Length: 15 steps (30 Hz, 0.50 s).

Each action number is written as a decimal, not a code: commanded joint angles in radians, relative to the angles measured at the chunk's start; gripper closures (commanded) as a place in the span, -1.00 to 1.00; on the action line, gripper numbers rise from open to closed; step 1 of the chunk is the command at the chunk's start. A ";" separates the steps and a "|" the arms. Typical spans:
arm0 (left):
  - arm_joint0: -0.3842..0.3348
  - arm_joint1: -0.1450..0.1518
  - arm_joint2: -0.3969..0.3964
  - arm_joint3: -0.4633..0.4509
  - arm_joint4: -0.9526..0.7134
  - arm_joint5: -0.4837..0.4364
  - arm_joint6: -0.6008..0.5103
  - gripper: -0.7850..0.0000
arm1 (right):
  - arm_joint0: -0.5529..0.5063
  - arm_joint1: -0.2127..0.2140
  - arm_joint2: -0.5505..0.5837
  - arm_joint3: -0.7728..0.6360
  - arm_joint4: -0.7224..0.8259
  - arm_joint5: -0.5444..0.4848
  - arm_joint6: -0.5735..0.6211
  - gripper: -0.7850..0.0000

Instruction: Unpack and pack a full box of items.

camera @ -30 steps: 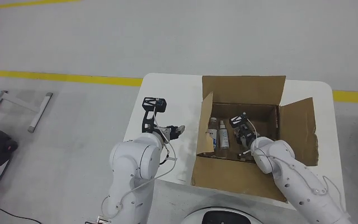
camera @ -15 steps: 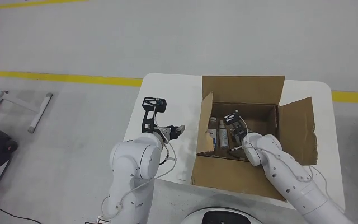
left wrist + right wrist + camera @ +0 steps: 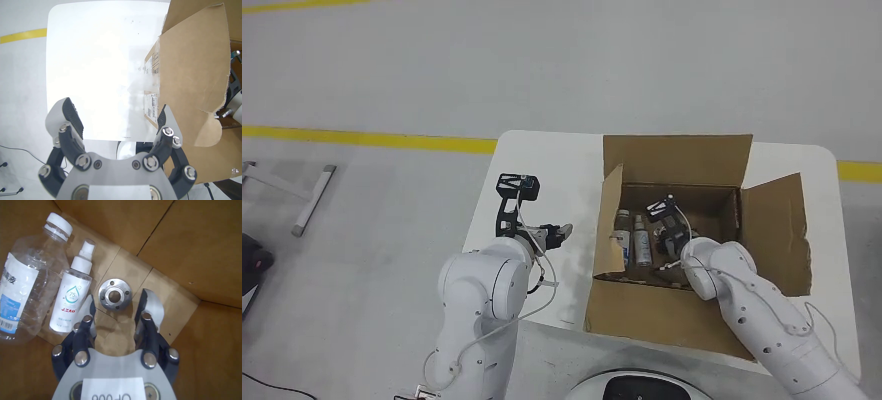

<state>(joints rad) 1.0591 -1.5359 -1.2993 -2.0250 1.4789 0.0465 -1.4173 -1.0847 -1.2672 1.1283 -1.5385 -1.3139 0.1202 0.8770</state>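
White table (image 3: 542,160): the L gripper (image 3: 116,109) hangs over its bare part just beside the box, jaws spread, nothing btwn them. It's out of the way, so leave it parked.

Cardboard box (image 3: 677,158): flaps up, open on top. The R gripper (image 3: 117,304) is down inside it, near the floor, and the walls sit close around. Any exit should go straight up, w/ no sideways swing until clear of the flaps.

Clear plastic bottle (image 3: 28,291): lies on its side along one wall, white cap on. It's apart from the fingers and no concern for this grab.

Spray bottle (image 3: 71,294): lies next to the clear one, and one R finger (image 3: 90,306) sits just beside its body. Judgement: that's the main snag, as closing or dropping crooked could nudge or pinch it.

Metal flange (image 3: 114,296): flat on the box floor, just ahead of the R fingers, which are spread wide and hold nothing. Likely the pick target. It looks low, heavy and slick, so advance until the fingers straddle it, get the tips right down to the cardboard, centre across the rim, then squeeze firmly before lifting. Lift slowly and check for slip.
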 commanded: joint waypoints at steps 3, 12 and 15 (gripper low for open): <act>0.000 0.000 0.000 0.000 0.000 0.000 0.000 -1.00 | -0.056 0.011 0.057 -0.119 0.007 -0.033 -0.015 -0.80; 0.000 0.000 0.000 0.000 0.000 0.000 0.000 -1.00 | -0.248 0.046 0.311 -0.516 0.082 -0.153 -0.163 1.00; 0.000 0.000 0.000 0.000 0.000 0.000 0.000 -1.00 | -0.312 0.053 0.410 -0.610 0.121 -0.187 -0.212 1.00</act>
<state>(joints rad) 1.0591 -1.5359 -1.2993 -2.0250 1.4789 0.0465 -1.4173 -1.3763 -1.2157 1.5016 -2.1196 -1.2090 -0.0575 0.6792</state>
